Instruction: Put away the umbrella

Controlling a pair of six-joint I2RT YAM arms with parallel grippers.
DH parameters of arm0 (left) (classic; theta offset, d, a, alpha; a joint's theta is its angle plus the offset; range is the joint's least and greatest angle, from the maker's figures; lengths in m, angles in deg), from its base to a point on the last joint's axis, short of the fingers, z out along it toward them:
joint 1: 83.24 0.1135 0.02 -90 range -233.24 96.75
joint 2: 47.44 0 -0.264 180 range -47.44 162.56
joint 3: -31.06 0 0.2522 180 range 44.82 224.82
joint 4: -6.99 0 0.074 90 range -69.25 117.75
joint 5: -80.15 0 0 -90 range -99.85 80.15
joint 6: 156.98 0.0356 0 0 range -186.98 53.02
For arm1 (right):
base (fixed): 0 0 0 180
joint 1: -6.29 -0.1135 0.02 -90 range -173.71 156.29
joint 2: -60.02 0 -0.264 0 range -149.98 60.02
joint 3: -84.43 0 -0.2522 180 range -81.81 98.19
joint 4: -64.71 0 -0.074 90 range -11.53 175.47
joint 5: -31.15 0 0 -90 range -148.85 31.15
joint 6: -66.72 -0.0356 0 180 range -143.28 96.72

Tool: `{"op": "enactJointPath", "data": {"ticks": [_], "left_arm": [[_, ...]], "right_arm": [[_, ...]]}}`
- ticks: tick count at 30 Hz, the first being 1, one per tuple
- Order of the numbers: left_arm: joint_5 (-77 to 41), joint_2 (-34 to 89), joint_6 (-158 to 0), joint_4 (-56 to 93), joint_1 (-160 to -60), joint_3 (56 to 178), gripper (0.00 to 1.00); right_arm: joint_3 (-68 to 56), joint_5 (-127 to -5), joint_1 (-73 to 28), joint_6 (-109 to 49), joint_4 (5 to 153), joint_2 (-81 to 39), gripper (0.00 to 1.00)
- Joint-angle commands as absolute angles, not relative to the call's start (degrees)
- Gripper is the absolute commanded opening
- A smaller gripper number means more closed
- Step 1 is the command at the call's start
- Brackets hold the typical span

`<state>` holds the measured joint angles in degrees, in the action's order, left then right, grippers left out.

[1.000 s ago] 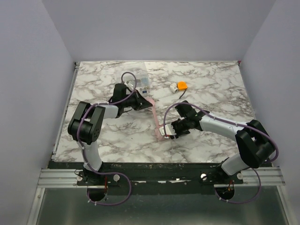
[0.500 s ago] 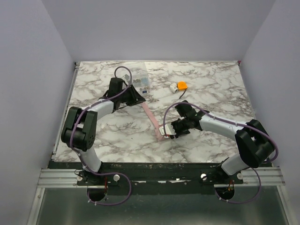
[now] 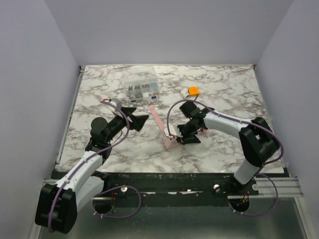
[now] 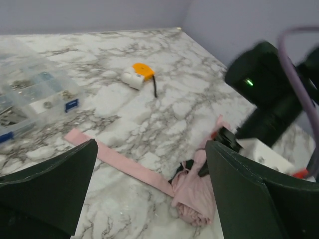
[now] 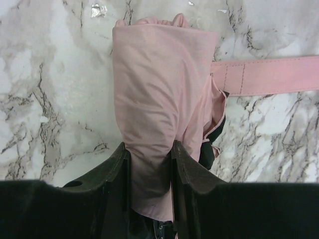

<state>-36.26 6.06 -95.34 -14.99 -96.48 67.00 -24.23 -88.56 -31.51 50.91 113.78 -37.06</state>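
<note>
The umbrella [image 3: 172, 143] is a short pale pink roll lying on the marble table, near the middle. Its long pink strap [image 3: 157, 119] trails flat across the table toward the back left. My right gripper [image 3: 182, 137] is shut on the roll's end; in the right wrist view both fingers pinch the pink fabric [image 5: 159, 99] and the strap [image 5: 269, 74] runs off to the right. My left gripper [image 3: 138, 118] stands open and empty, left of the strap and apart from it. In the left wrist view the roll [image 4: 197, 196] and strap [image 4: 124, 164] lie beyond the left gripper [image 4: 149, 199].
A clear plastic organizer box [image 3: 141, 89] of small parts sits at the back of the table. An orange-and-white gadget [image 3: 192, 91] with a short black cord lies to its right. Grey walls close in the table on three sides.
My left gripper has opened, let go of the strap and drawn back toward the near left. The strap now lies flat on the table. The right gripper keeps its hold on the roll.
</note>
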Motion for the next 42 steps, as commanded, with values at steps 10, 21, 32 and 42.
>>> {"op": "enactJointPath", "data": {"ticks": [10, 21, 32, 42], "left_arm": [[-20.46, -7.41, -45.25, -5.36, -139.04, 54.16, 0.85], [-1.43, 25.76, -36.23, 9.26, -149.46, 75.06, 0.85], [7.89, 46.06, -38.47, 20.43, -151.55, 90.29, 0.76], [6.35, 57.87, -55.79, 35.33, -148.04, 103.82, 0.66]], "right_arm": [[-18.46, -88.15, -33.16, 39.62, 135.8, -61.09, 0.11], [-15.08, -89.45, -32.92, 38.95, 138.63, -65.19, 0.11], [-15.54, -88.84, -30.49, 39.47, 138.39, -65.05, 0.12], [-18.05, -88.66, -26.16, 41.4, 137.93, -63.21, 0.14]]}}
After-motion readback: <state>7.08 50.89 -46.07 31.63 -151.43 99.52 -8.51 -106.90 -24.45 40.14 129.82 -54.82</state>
